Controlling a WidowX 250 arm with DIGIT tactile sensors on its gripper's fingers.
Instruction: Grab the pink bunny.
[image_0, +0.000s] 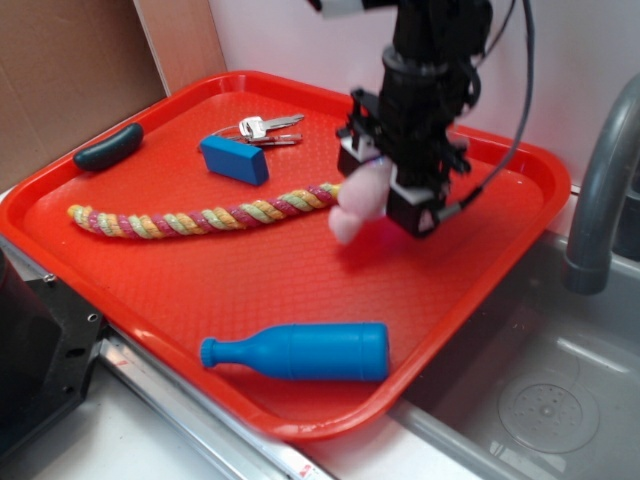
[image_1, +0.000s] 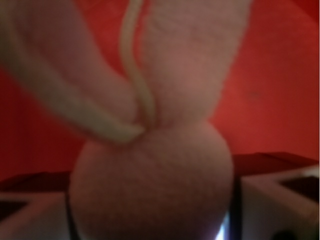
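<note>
The pink bunny (image_0: 358, 203) is a pale pink fuzzy plush held between my gripper's fingers, lifted a little above the red tray (image_0: 300, 280). My gripper (image_0: 385, 190) is shut on it from above, near the tray's middle right. In the wrist view the bunny (image_1: 150, 185) fills the frame: its round body sits between the two white finger pads (image_1: 30, 220), its two long ears and thin loop strap (image_1: 135, 70) point away over the red tray floor (image_1: 280, 100).
On the tray lie a pink-yellow braided rope (image_0: 200, 218), a blue block (image_0: 234, 160), keys (image_0: 265, 128), a dark oblong object (image_0: 108, 146) and a blue bottle (image_0: 300, 352). A sink (image_0: 540, 390) with a grey faucet (image_0: 600, 190) is to the right.
</note>
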